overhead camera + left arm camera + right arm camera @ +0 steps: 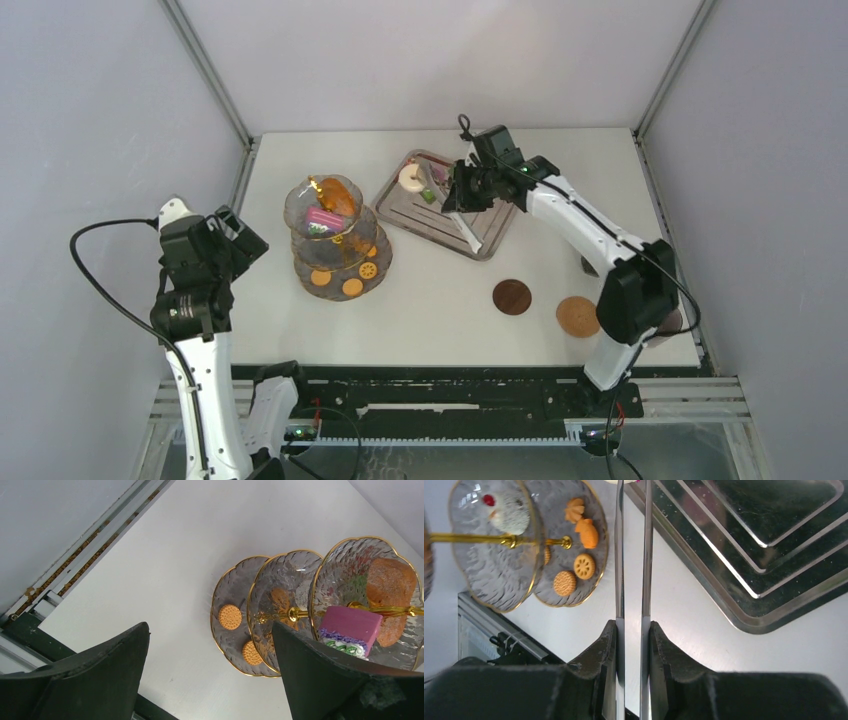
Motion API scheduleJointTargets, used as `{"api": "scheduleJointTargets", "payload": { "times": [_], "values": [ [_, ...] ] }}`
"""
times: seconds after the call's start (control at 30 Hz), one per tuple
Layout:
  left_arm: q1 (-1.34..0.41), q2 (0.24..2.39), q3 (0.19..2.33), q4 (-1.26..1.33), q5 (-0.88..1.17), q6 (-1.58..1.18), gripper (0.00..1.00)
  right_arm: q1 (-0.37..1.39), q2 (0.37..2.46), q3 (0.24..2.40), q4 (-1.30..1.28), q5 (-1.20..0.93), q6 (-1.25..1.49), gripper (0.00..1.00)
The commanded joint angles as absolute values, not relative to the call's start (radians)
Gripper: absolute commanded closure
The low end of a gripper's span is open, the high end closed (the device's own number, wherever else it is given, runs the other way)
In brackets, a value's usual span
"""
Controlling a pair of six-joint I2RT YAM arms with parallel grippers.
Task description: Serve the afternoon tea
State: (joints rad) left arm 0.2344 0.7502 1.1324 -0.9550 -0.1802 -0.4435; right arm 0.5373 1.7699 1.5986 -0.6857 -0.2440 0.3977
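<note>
White table (pixel 440 325), pale grey walls (pixel 440 60), aluminium corner posts (pixel 205 70), even soft light

We see a clear stand (pixel 337 240) of rippled glass with gold rims, orange dotted cookies (pixel 352 287), a pink cake (pixel 350 625) edged purple, a white donut (pixel 411 177), a dark brown coaster (pixel 511 296), a tan coaster (pixel 577 316), silver tongs (pixel 619 555) and a grey steel tray (pixel 410 210).

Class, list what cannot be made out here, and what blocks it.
Right wrist view: tips of the metal tongs, cut off at the top edge.
Top view: small pieces on the steel tray, too small, partly under the right claw.
Top view: lower tiers of the glass stand, under upper ones.
Left wrist view: part of the pink cake, behind the left claw.
</note>
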Motion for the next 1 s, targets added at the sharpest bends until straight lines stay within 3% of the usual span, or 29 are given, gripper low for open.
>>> {"api": "scheduleJointTargets", "payload": {
  "times": [0.0,0.97],
  "values": [
    [0.239,0.744,1.212,-0.95,-0.197,-0.422,0.04,0.572,1.619,1.544,-0.621,-0.256,0.377,0.84],
    [0.239,0.672,1.193,-0.98,-0.185,-0.426,0.04,0.847,1.63,1.554,-0.64,-0.322,0.378,0.84]
  ]
}}
